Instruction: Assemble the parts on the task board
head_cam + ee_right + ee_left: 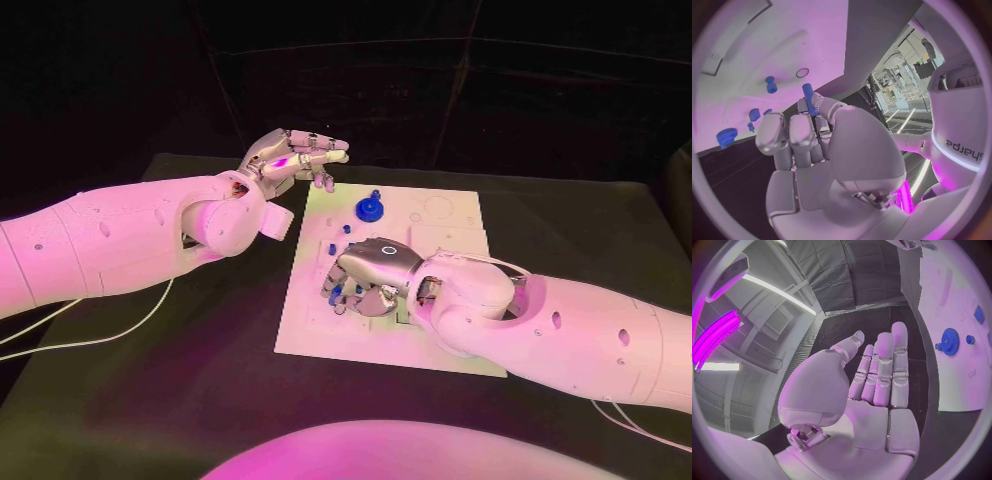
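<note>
The white task board (335, 332) lies in the middle of the black table. A blue gear (371, 208) stands near its far edge, also seen as the gear (949, 341) and the gear (726, 135). Small blue pegs (332, 248) sit on the board's left side. My right hand (369, 276) hovers low over the board's middle with its fingers curled, pinching a blue peg (808, 97). Another peg (771, 84) stands in the board (786, 40) beyond its fingertips. My left hand (296, 155) is raised off the board's far left corner, fingers straight and apart, holding nothing.
Black table (159, 380) surrounds the board, with bare room to the left and front. White cables (87, 335) trail across the table under my left arm. The board (954, 375) has empty round and slotted recesses on its far right part.
</note>
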You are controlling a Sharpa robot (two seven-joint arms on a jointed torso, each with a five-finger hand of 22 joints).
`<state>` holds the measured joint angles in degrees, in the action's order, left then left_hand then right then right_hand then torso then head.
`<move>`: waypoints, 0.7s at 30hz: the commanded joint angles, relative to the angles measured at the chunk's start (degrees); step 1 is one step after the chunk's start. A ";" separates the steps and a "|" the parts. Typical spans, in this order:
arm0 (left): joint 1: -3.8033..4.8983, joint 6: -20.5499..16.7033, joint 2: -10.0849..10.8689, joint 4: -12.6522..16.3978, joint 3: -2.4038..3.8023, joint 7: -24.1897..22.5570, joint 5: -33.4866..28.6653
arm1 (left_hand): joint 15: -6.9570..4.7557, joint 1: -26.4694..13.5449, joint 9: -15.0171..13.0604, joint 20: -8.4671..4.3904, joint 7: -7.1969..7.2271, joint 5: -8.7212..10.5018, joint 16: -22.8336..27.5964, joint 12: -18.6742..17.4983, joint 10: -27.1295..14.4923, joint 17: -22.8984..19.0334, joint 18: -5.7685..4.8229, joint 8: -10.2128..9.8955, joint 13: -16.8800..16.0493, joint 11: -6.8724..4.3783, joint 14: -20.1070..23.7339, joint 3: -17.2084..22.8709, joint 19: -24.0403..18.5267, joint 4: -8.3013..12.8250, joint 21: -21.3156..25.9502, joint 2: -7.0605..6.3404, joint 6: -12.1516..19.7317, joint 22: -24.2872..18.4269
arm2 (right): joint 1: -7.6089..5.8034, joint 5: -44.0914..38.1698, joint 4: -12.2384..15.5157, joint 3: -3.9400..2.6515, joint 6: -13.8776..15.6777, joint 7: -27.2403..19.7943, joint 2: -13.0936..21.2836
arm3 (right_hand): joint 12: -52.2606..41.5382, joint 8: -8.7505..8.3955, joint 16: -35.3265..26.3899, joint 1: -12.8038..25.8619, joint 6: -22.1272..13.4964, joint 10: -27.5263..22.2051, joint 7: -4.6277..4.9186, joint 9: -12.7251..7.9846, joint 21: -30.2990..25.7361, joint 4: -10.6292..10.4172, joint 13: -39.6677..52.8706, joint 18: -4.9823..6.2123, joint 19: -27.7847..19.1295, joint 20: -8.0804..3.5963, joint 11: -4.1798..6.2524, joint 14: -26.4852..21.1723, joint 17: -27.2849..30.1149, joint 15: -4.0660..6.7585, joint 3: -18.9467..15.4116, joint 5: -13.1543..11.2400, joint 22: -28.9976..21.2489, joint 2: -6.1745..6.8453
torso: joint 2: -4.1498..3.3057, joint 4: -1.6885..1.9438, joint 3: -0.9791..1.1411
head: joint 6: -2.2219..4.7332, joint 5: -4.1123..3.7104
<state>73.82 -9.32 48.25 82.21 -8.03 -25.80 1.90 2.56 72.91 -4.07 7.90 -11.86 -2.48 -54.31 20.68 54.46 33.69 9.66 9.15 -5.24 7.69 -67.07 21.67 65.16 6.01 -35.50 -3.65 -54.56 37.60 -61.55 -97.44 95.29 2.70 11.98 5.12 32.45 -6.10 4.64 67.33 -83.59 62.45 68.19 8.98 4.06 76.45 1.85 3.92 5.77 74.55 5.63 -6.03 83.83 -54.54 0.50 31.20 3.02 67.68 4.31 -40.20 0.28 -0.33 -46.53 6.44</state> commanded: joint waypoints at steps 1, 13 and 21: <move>0.07 0.62 -0.11 0.02 0.05 -0.21 -0.19 | -0.04 0.09 0.01 0.20 0.05 -0.29 -0.37 0.20 -0.24 -0.05 0.81 0.21 -0.06 -0.06 0.34 -0.43 0.09 0.02 0.19 0.52 0.47 -0.06 | 0.09 -1.91 -0.58 0.02 -2.12 -0.60 -0.39 | 0.16 -0.22 0.31 0.20 -0.13 1.31 0.29 -0.06 0.15 0.12 0.00 -0.55 -0.03 0.28 1.13 0.65 0.06 -0.41 0.20 0.20 -0.09 0.48 | -0.01 -0.01 -0.02 | -0.28 0.29; 0.07 0.67 -0.10 -0.06 0.05 -0.17 -0.19 | -0.04 0.09 0.01 0.20 0.05 -0.29 -0.37 0.20 -0.24 -0.05 0.81 0.21 -0.06 -0.06 0.34 -0.43 0.09 0.02 0.19 0.52 0.47 -0.06 | 0.30 -2.70 -0.92 0.07 -4.16 -0.50 -0.53 | 0.22 -0.25 0.31 0.32 -0.14 1.28 0.32 -0.06 0.14 0.14 0.00 -0.55 -0.07 0.33 1.09 0.64 0.10 -0.45 0.22 0.21 -0.11 0.51 | 0.01 -0.02 -0.01 | -0.76 0.61; 0.07 0.71 -0.03 -0.10 0.05 -0.15 -0.19 | -0.04 0.09 0.01 0.20 0.05 -0.29 -0.37 0.20 -0.24 -0.05 0.81 0.21 -0.06 -0.06 0.34 -0.43 0.09 0.02 0.19 0.52 0.47 -0.06 | 0.33 -2.91 -0.52 0.08 -4.67 -0.46 -0.03 | 0.23 -0.23 0.35 0.42 -0.09 1.34 0.33 -0.04 0.18 0.15 0.02 -0.56 -0.04 0.35 1.09 0.64 0.06 -0.47 0.22 0.24 -0.05 0.51 | 0.03 -0.06 0.01 | -0.98 0.78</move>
<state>73.83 -9.28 48.23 82.08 -8.02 -25.77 1.90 2.56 72.91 -4.07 7.90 -11.86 -2.48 -54.31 20.68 54.46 33.70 9.67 9.15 -5.23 7.69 -67.07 21.67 65.16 6.01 -35.50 -3.65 -54.56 37.61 -61.19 -99.64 94.65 2.75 8.54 4.92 32.30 -5.94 4.63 67.32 -83.21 62.36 68.19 9.01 4.05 76.45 1.85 3.90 5.77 74.55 5.63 -6.03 84.03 -54.53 0.30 31.20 3.02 67.62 4.69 -40.19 0.25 -0.32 -47.46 7.17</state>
